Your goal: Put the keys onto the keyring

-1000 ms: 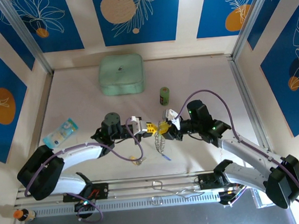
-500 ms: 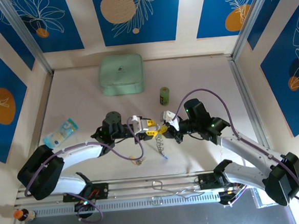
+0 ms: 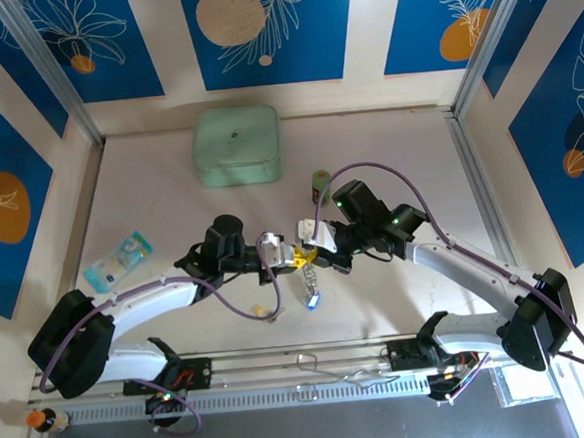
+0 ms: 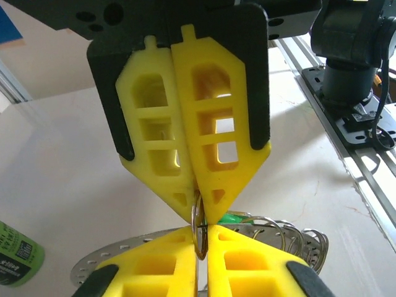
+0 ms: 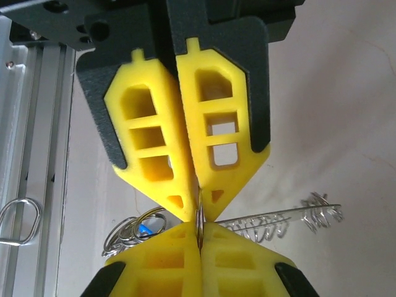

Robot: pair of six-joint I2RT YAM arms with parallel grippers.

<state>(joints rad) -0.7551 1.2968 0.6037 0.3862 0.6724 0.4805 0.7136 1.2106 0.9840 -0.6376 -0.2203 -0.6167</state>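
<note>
Left gripper (image 4: 197,215) and right gripper (image 5: 198,213) pinch keyring (image 4: 277,226).

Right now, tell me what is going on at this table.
The two arms meet over the middle of the table. The left gripper and the right gripper are both shut, tip to tip, pinching the same thin stretch of the keyring. The ring hangs down between them, and a blue key shows at its lower end. The green cylinder stands farther back, untouched.
</note>
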